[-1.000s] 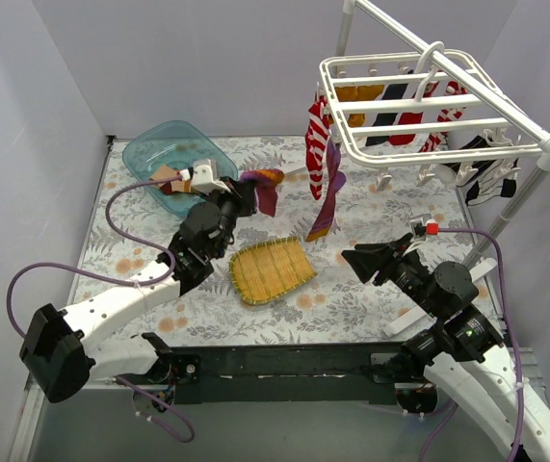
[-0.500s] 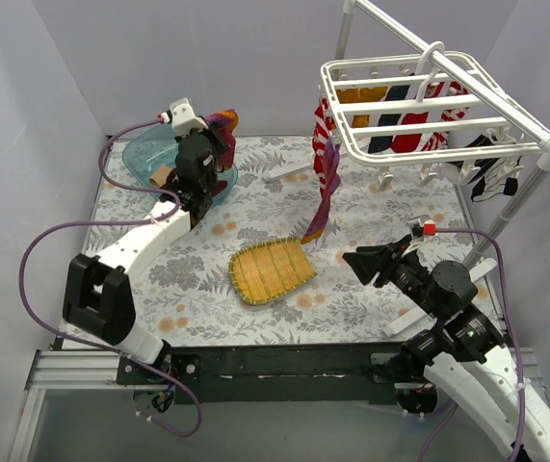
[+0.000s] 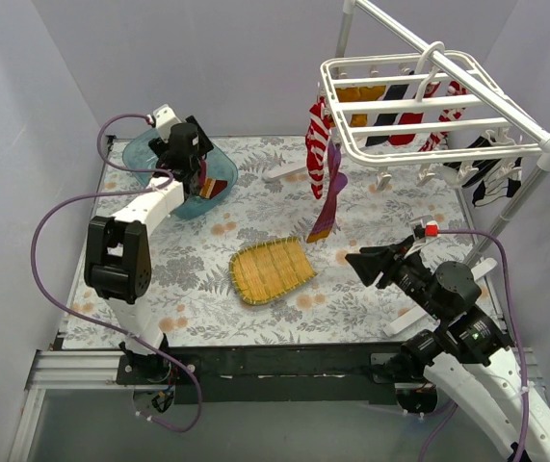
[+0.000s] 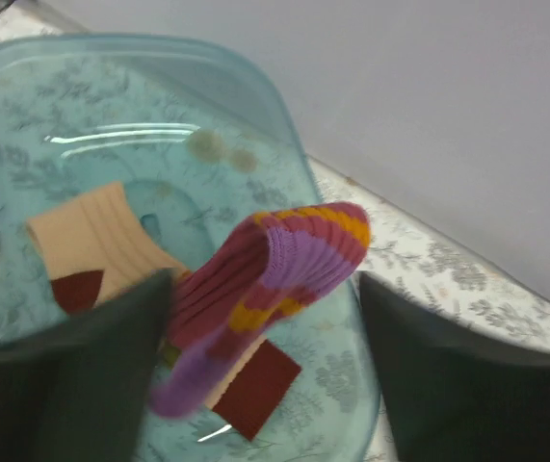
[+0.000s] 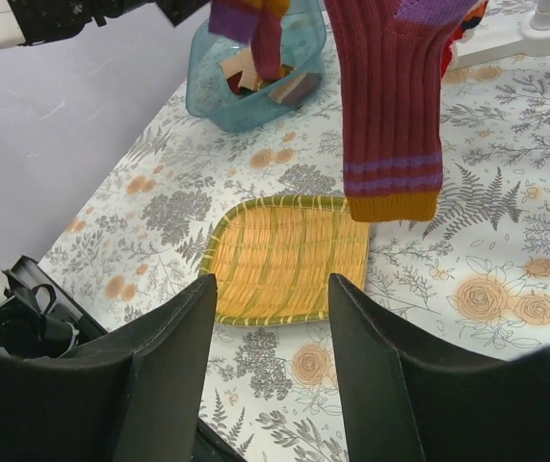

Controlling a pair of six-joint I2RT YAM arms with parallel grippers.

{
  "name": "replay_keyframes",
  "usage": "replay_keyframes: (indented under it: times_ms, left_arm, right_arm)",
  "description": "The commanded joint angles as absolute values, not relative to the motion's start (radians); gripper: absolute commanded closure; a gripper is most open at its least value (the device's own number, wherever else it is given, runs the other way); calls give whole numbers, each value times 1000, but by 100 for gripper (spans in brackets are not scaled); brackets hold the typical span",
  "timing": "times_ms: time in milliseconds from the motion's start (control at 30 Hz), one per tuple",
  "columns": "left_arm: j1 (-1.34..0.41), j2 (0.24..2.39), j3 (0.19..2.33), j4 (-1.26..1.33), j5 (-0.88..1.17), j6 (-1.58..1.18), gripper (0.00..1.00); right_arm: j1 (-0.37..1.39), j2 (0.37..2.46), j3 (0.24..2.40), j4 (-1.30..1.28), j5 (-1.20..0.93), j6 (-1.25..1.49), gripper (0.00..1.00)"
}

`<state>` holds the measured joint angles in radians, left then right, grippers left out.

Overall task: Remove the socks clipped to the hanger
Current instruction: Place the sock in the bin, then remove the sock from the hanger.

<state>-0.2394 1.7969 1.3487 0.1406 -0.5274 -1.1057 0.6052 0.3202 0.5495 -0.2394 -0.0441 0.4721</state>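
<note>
Two arms: right one bent low at the near edge, left one reaching into the far-left corner.
Right end effector: fingers well apart, empty, above the floral counter.
Mat: yellow, woven, flat.
Socks: soft, ribbed or striped, clipped under the white grid hanger.
Left end effector: fingers parted, ribbed purple-and-red sock loose between them, over a translucent teal tub.

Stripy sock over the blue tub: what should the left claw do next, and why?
Probably open the left claw a little wider. The stripy sock hangs between its parted fingers, right above the blue tub where a tan sock already lies, so letting go should drop it in.
</note>
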Motion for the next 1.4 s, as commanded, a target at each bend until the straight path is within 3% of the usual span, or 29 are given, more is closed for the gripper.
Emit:
replay_keyframes:
  times_ms: [0, 233, 433, 733, 1000, 1367]
  left_arm:
    - [-201, 1821, 1454, -104, -508, -1238, 2]
    - [-195, 1732, 1463, -150, -436, -1267, 2]
    - [-218, 1592, 1352, -75, -143, -1305, 2]
    - [-529, 1405, 1092, 110, 32, -1281, 9]
    - [-750, 1393, 1005, 210, 26, -1230, 12]
    - [-854, 1537, 1068, 299, 12, -1144, 15]
  right_arm:
    - [607, 313, 578, -221, -35, 463, 42]
    - [607, 324, 571, -209, -34, 465, 36]
    - [607, 334, 549, -170, -29, 471, 34]
    - [607, 318, 537, -189, 64, 454, 33]
    - [607, 250, 508, -198, 164, 456, 31]
    - [607, 259, 503, -193, 156, 459, 31]
